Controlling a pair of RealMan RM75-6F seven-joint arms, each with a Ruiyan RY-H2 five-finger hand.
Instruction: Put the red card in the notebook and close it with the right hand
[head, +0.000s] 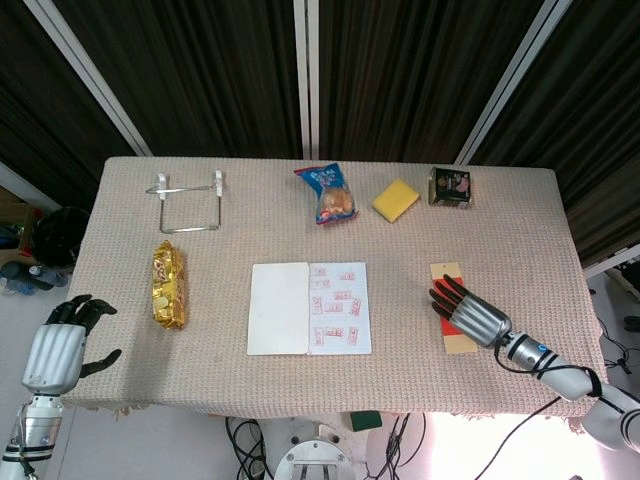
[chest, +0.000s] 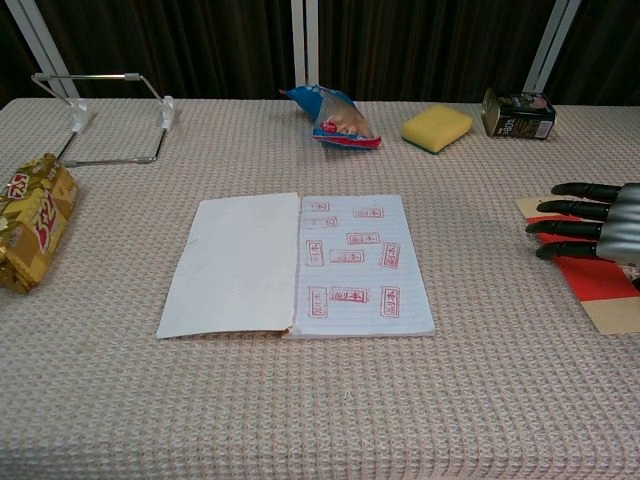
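Your right hand (head: 472, 316) is down, fingers (chest: 567, 209) spread and empty, directly over the red card (chest: 593, 277), right of the notebook (head: 309, 308).

Notebook (chest: 298, 265): lies open mid-worktop, blank page left, red-stamped page right
Right hand (chest: 592, 222): at the right edge, fingers (chest: 562, 227) straight and apart on the red card (chest: 592, 281)
Red card: on a tan board (chest: 612, 317)
Far row: wire stand (chest: 105, 115), snack bag (chest: 334, 117), yellow sponge (chest: 437, 128), tin (chest: 518, 113)
Left edge: golden packet (chest: 32, 222)
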